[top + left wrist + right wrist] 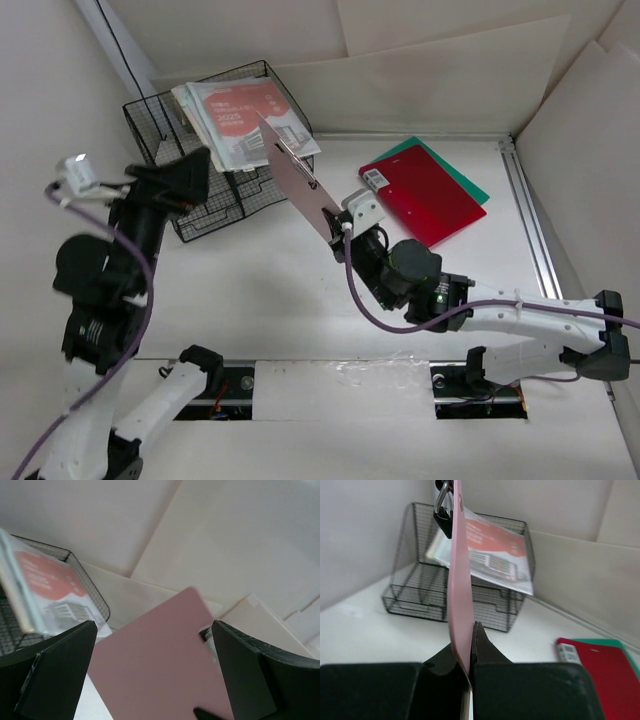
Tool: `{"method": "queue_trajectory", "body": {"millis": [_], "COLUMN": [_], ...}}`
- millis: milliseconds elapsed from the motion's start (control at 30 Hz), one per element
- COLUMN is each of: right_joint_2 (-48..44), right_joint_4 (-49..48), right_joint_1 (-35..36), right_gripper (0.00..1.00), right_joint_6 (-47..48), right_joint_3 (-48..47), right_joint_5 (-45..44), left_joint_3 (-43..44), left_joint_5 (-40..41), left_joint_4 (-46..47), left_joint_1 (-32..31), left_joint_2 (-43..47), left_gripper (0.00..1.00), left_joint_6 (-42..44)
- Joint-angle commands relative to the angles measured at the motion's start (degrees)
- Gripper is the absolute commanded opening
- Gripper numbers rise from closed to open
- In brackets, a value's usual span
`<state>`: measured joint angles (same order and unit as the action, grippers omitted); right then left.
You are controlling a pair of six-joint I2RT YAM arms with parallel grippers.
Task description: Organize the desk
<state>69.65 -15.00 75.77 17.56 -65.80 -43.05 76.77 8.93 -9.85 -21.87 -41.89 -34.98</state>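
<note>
Pinch grip nearest: the right end effector [470, 655] is clamped on the lower edge of a pink clipboard [459, 580], holding it tilted in the air above the white tabletop [250, 290]. The board looks thin, stiff, light and slick, so it may pivot; a hold nearer its clip would likely steady it. Beyond its upper end, the left end effector [185, 172] gapes wide, gripping nothing, beside a wire basket [215, 215].
</note>
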Motion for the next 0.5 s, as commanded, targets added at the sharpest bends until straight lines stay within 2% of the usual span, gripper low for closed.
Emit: {"method": "queue_trajectory", "body": {"millis": [0, 67, 200, 300, 467], "right_joint_2": [1.6, 3.7, 14.1, 23.3, 37.7], "right_joint_4": [-2.1, -2.1, -2.1, -2.7, -4.2], "right_joint_1": [0.2, 0.2, 0.2, -1.0, -2.2], "right_gripper": [0.00, 0.00, 0.00, 0.00, 0.00], "right_joint_6": [-7.2, -8.6, -11.5, -12.2, -12.2], "right_joint_3": [-6.4, -10.5, -19.2, -27.8, -42.5], "right_joint_5": [5.9, 6.9, 7.7, 8.4, 8.4], "left_joint_3": [-7.8, -13.7, -20.3, -22.8, -22.8], "left_joint_5": [8.2, 8.8, 11.8, 14.1, 15.6], "left_joint_4": [1.9, 0.7, -3.9, -5.9, -10.2], "left_joint_1": [0.4, 0.4, 0.4, 0.4, 0.4], "left_joint_2": [8.6, 14.8, 24.5, 31.6, 36.5], "left_gripper": [1.00, 1.00, 1.00, 1.00, 1.00], "left_joint_6": [-0.5, -1.4, -2.7, -3.5, -3.5]}}
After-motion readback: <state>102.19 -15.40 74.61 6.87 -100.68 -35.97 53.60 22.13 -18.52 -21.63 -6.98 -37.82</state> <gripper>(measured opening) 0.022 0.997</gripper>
